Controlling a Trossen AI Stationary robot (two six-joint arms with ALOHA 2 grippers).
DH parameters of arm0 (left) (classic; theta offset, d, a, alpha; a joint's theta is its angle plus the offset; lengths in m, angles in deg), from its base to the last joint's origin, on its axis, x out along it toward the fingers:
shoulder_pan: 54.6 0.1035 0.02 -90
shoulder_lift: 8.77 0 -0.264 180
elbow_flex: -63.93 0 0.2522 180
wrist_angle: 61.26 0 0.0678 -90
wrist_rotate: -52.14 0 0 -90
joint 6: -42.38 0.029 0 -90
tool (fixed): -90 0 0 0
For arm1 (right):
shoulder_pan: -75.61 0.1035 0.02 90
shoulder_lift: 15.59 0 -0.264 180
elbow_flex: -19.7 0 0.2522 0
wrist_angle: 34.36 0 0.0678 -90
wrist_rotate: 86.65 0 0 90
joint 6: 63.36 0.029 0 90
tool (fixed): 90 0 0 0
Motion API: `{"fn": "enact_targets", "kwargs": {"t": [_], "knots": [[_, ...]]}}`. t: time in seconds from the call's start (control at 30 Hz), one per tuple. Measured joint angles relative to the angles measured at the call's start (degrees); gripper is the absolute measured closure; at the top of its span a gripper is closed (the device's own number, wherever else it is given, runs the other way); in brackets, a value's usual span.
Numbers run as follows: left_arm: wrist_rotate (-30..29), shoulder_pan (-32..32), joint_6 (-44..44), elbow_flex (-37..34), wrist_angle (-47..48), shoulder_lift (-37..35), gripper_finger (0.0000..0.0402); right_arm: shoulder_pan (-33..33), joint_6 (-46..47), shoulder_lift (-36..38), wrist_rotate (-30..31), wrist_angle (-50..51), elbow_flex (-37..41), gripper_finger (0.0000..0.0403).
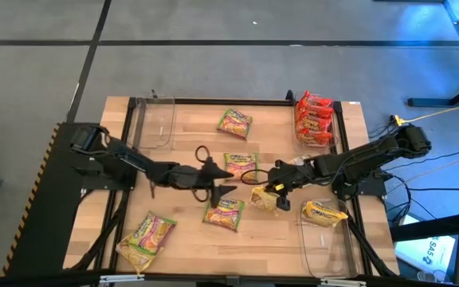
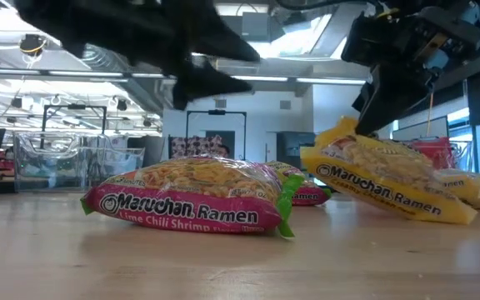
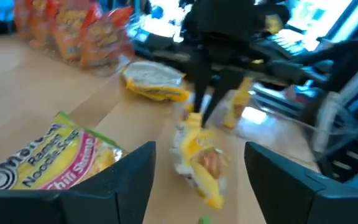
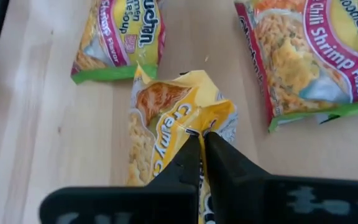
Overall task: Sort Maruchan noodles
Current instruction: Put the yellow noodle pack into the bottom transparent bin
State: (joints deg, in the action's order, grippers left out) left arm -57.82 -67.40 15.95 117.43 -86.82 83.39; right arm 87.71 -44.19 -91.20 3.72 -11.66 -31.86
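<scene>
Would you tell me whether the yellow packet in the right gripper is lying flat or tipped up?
Tipped up: the right gripper pinches one edge of the yellow packet, which slants with that end raised in the low view.

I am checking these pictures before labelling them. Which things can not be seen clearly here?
- Low view: the right gripper is cut off by the top edge, and its yellow packet hides the packets behind.
- Left wrist view: motion blur makes the yellow packet's print unreadable.
- High view: the print on the red-orange packets in the far-right clear bin is too small to read.
- Right wrist view: the right gripper covers the yellow packet's lower end.
</scene>
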Motion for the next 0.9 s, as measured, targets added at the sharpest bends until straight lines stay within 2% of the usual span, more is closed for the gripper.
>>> {"fn": "enact_targets", "kwargs": {"t": [0.1,0.33,0.5,0.63,0.73,0.9], "knots": [[1.07,2.10,-1.84,4.39,1.66,4.82,0.0146,-0.07,-0.26,-0.50,0.09,-0.12,-0.01,0.0403],[10.70,5.37,-3.05,16.96,10.03,14.71,0.0147,-0.07,-1.49,-0.48,0.09,-1.88,0.02,0.0403],[10.66,6.23,-4.53,23.18,20.16,18.37,0.0148,-0.07,-1.49,-0.48,0.09,-1.71,0.02,0.0403],[10.46,6.43,-4.53,23.82,21.01,19.12,0.0148,-0.11,-0.17,-0.48,0.11,-1.44,0.02,0.0399],[11.12,6.22,-4.53,23.82,21.56,19.12,0.0148,-0.37,-0.10,-0.43,0.09,-1.30,-0.01,0.0377],[13.00,5.45,-4.50,23.82,23.00,19.12,0.0148,-1.06,-0.15,0.50,0.43,10.77,-4.43,0.0288]]}}
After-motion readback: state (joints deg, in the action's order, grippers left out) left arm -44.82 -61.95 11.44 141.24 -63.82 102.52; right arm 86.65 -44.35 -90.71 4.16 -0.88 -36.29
